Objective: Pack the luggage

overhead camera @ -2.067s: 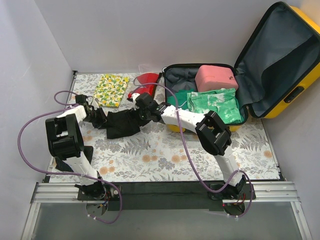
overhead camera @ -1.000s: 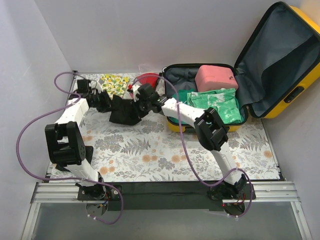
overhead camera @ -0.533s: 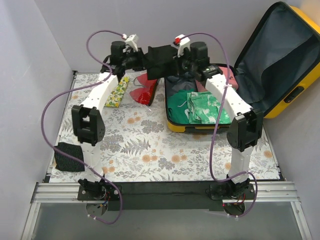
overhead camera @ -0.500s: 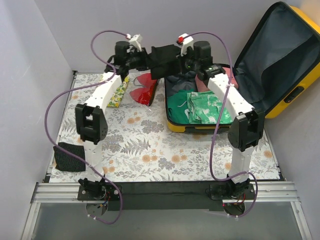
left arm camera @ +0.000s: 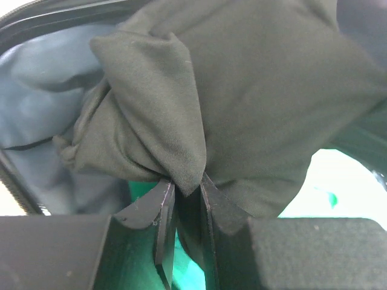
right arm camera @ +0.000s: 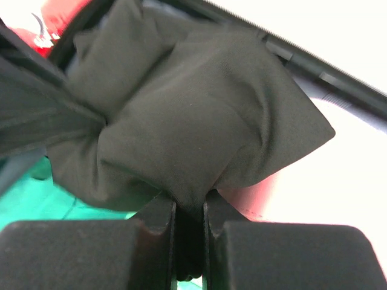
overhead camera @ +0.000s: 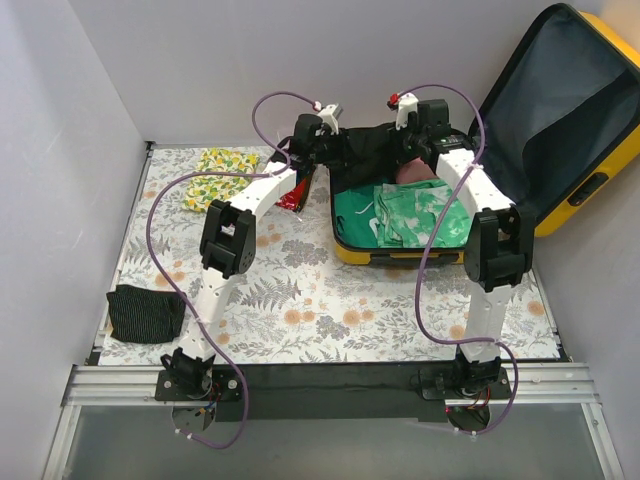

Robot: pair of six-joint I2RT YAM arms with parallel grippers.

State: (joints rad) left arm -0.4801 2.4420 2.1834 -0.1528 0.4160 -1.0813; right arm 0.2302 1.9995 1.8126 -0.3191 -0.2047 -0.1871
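Black garment (overhead camera: 362, 150) held over the luggage (overhead camera: 400, 256)
My left gripper (left arm camera: 181, 196) and right gripper (right arm camera: 189, 208) each pinch a fold of it, jaws narrow, above the luggage's far end.

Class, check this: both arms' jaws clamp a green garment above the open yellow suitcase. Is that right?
No. The clamped garment is black, not green, as both wrist views show; both arms' jaws do hold it above the open yellow suitcase.
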